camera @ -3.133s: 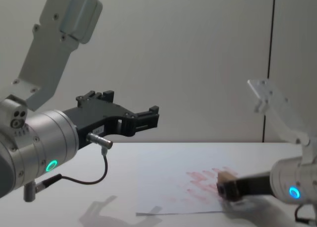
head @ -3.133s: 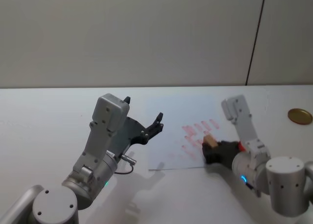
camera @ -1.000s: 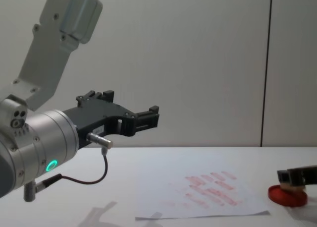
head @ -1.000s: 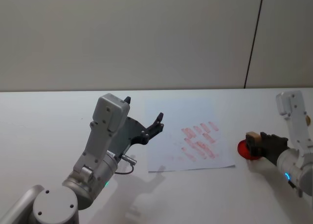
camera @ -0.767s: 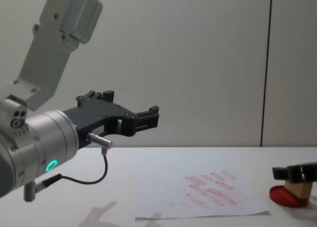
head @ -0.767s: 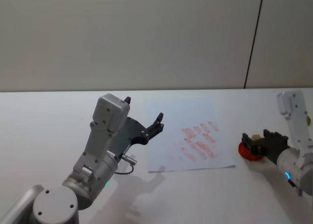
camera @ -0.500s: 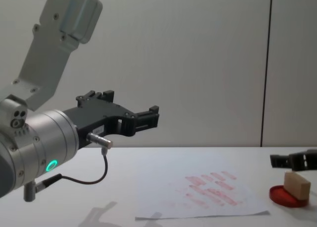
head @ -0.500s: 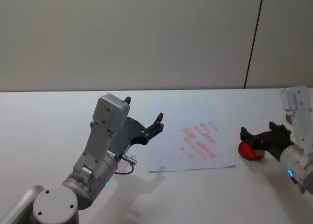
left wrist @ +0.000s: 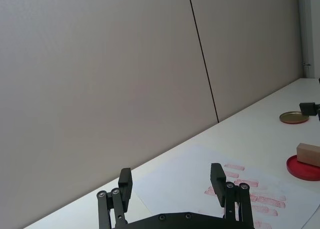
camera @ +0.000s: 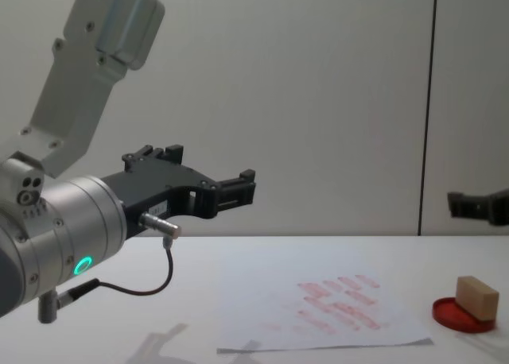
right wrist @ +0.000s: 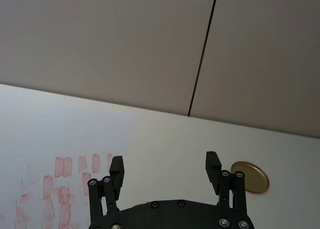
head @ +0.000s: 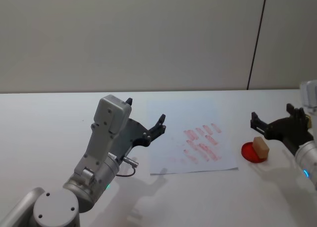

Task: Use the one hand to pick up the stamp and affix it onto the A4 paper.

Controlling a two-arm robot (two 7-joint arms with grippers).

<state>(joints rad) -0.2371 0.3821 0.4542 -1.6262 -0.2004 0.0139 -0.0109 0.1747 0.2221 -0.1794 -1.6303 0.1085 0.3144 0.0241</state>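
Since our small tan wooden stamp (head: 260, 147) rests on the round red ink pad (head: 254, 152), our right black gripper (head: 277, 124) hovers open-fingered; the white A4 paper (head: 174, 118) shows red marks, left gripper (head: 144, 123) open.

A: What stands over the A4 paper (head: 190, 133)?
B: Only the left hand (head: 146, 123), raised at its left edge.
A: And the stamp (head: 260, 147)?
B: Open above; the right hand (head: 277, 122), jaws spread, hangs just behind.
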